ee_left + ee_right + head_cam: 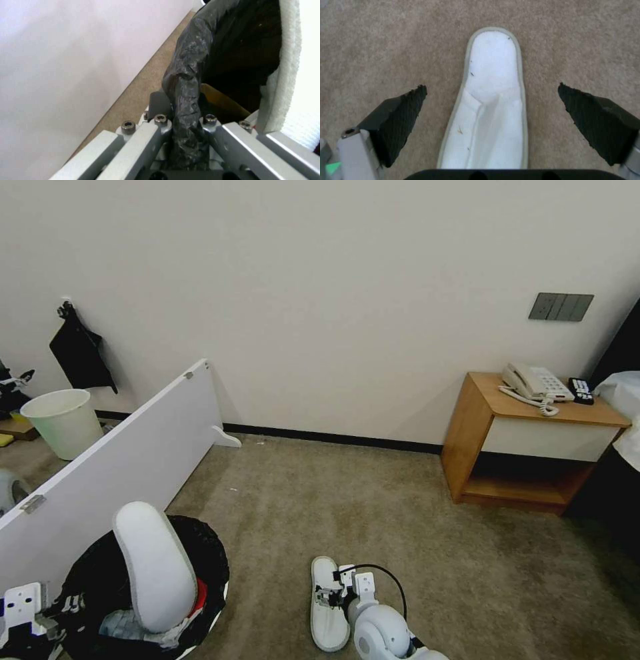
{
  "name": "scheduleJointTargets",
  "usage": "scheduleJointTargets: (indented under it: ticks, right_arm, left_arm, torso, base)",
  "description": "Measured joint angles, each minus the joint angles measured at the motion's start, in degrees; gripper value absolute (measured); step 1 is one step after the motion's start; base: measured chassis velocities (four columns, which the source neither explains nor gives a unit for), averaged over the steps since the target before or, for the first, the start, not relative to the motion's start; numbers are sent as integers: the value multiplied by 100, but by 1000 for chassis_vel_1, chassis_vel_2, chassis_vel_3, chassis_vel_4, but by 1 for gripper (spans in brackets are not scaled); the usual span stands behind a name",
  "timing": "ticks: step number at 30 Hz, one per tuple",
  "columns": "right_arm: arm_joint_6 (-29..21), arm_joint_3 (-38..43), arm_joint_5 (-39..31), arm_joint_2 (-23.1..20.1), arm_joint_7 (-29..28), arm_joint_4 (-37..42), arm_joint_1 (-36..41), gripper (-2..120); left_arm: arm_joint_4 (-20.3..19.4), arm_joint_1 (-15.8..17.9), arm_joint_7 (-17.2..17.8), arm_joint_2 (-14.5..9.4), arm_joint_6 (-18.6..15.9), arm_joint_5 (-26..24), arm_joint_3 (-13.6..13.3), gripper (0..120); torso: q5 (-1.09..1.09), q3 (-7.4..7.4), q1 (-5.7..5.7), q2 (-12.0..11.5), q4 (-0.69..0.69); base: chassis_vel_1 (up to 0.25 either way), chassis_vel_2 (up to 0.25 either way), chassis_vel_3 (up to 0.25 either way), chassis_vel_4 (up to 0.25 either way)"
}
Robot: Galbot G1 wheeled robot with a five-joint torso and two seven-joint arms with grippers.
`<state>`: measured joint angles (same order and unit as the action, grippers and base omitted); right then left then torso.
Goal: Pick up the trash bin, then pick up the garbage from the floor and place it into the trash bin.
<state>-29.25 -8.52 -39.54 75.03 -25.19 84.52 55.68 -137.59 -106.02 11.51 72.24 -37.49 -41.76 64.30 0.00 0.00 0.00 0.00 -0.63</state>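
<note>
The trash bin (pixel 212 553), lined with a crinkly black bag, hangs at the lower left of the head view. My left gripper (pixel 40 613) is shut on its bag-covered rim (pixel 186 100). One white slipper (pixel 157 567) stands upright inside the bin, over red and pale litter. A second white slipper (pixel 328 607) lies flat on the carpet at the bottom centre. My right gripper (pixel 491 86) hovers just above that slipper (pixel 495 100), open, one black pad (pixel 400 112) on each side of it without touching.
A long white board (pixel 127 447) leans on the left, close beside the bin. Behind it stands a pale bare bucket (pixel 63 421). A wooden nightstand (pixel 527 447) with a phone sits at the right against the wall. Open carpet lies between.
</note>
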Motion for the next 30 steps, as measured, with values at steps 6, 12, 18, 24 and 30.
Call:
scheduleJointTargets:
  ticks: [6, 12, 18, 24, 30]
  right_arm:
    - [-1, -22, -31, 169, 85, -310, -176, 100]
    - [-4, -55, -127, 270, 151, -525, -292, 100]
    - [-44, -89, -201, 354, 179, -664, -347, 100]
    - [-79, -89, -208, 437, 198, -889, -389, 100]
    - [-115, -49, -264, 522, 215, -1131, -429, 100]
  left_arm:
    - [-5, 10, 0, -24, 0, 0, -5, 3]
    - [-8, 10, 0, -45, 0, -18, 17, 3]
    - [-3, 20, 0, -47, 1, -24, 17, 3]
    - [-3, 25, -1, -62, 0, -33, 19, 3]
    - [0, 24, -5, -75, 0, -45, 27, 3]
  torso:
    - [0, 0, 0, 0, 0]
    - [0, 0, 0, 0, 0]
    - [0, -1, 0, 0, 0]
    - [0, 0, 0, 0, 0]
    - [0, 0, 0, 0, 0]
  base:
    - [0, 0, 0, 0]
    - [0, 0, 0, 0]
    - [0, 0, 0, 0]
    - [0, 0, 0, 0]
    - [0, 0, 0, 0]
